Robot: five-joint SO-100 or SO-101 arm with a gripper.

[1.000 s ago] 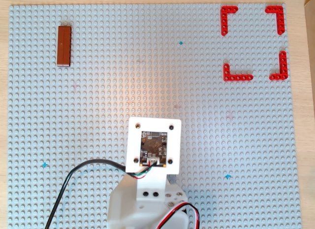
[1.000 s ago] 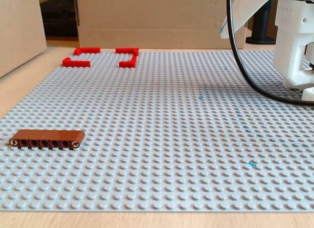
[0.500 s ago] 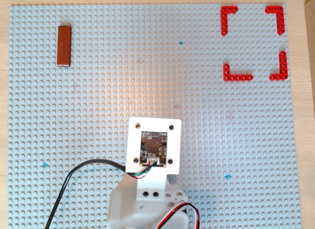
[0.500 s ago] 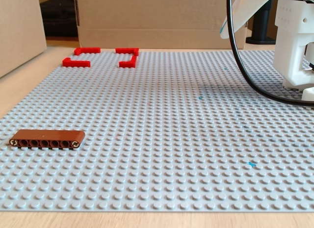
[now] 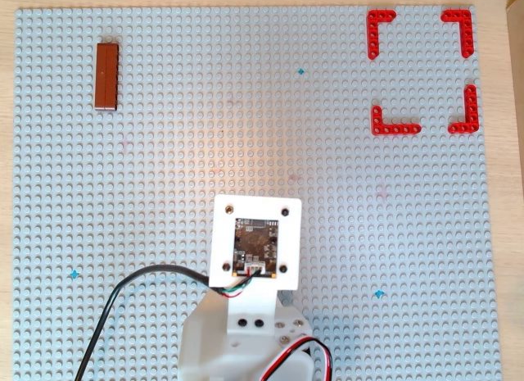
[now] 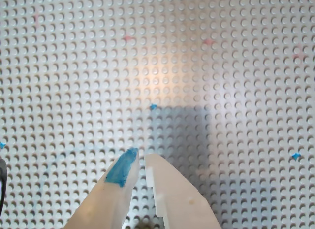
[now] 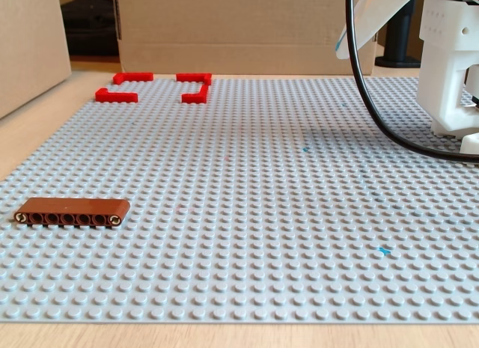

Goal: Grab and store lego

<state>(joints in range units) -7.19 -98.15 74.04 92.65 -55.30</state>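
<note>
I see the lego (image 5: 106,75) lying flat near the far left corner of the grey baseplate (image 5: 246,135), well apart from my gripper (image 6: 142,160). The gripper is almost closed and holds nothing. The lego looks small, light, hard and a bit slippery, so I would pinch it across its narrow middle.

Grey baseplate (image 5: 246,111), red corner brackets (image 5: 395,125)
</note>
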